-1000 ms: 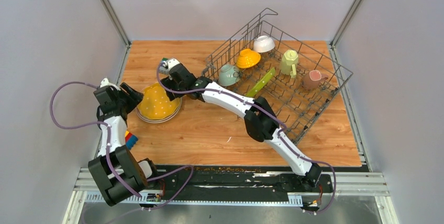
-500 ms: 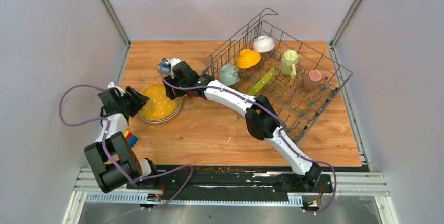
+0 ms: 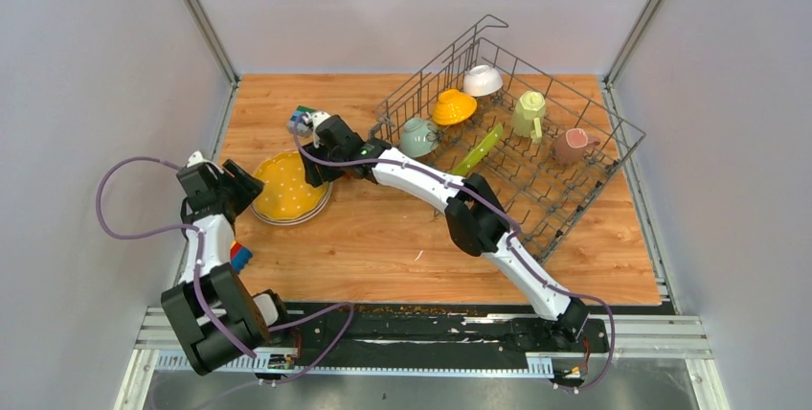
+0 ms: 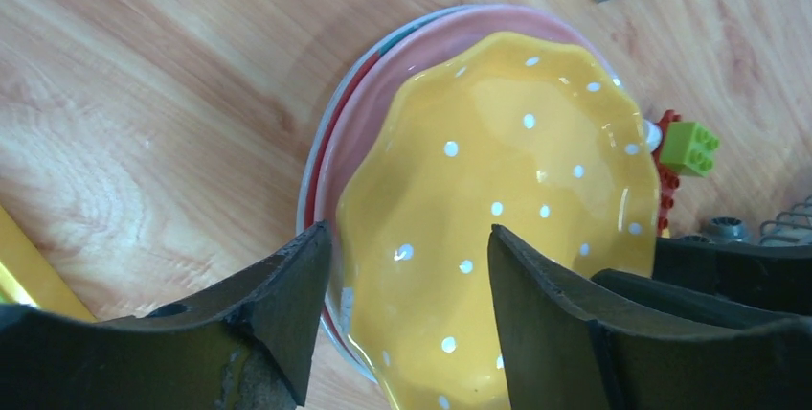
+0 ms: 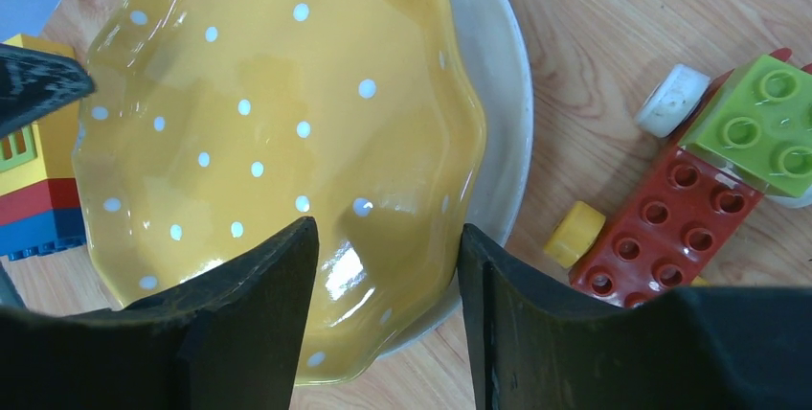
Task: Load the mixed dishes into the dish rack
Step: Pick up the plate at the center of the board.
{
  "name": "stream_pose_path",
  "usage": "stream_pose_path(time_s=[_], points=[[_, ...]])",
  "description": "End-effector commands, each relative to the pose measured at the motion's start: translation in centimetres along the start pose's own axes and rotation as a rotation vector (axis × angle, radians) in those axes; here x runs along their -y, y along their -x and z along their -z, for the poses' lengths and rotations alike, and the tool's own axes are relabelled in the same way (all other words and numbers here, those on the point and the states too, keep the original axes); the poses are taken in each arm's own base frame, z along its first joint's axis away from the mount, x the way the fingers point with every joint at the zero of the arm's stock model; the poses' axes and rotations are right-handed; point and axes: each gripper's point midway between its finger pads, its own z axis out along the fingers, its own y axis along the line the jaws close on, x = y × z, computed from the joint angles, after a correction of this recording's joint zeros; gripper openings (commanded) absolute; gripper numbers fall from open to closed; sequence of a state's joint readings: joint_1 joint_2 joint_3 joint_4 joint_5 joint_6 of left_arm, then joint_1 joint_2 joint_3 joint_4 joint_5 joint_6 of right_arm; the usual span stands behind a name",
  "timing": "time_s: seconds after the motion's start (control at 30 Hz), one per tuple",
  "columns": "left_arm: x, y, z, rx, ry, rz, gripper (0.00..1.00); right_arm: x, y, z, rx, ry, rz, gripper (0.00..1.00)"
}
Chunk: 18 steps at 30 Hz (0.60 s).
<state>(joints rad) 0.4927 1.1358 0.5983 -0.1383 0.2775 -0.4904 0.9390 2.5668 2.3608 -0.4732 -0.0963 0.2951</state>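
The left gripper (image 4: 407,305) has its jaws wide apart and holds nothing, with the near rim of the yellow white-dotted plate (image 4: 507,190) showing in the gap. The right gripper (image 5: 383,305) is likewise parted and empty over the opposite rim of the same plate. The plate therefore lies between the two grippers, and I cannot tell whether any finger touches it. Being round, it has no long axis; it lies flat on a pink plate (image 4: 383,75), with a pale grey plate (image 5: 503,113) at the bottom of the stack, on the left of the wooden table (image 3: 383,228). The fingers look to straddle the edge in each gripper, one over the plate and the other at or outside its rim. The dish rack (image 3: 421,84) stands well apart to the far right, and the right arm reaches in from that side. The rack holds a teal mug (image 3: 418,135), a yellow bowl (image 3: 453,106), a white bowl (image 3: 483,79), a pale-green mug (image 3: 529,113), a pink mug (image 3: 573,145) and a lime-green plate (image 3: 479,149) on edge between the tines. Toy blocks (image 5: 670,223) lie just beside the stack
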Motion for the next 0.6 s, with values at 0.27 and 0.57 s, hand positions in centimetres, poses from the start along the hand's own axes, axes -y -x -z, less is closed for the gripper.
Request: stream_pose_path(time_s=[0.27, 0.57], points=[[1.0, -2.2, -2.2, -0.077, -0.137, -0.008, 0.52, -1.4, 0.6, 0.7, 0.008, 0.078, -0.035, 0.50], [1.4, -3.8, -2.6, -0.113, -0.199, 0.000, 0.49, -3.2, 1.8, 2.3, 0.021, 0.149, -0.053, 0.49]])
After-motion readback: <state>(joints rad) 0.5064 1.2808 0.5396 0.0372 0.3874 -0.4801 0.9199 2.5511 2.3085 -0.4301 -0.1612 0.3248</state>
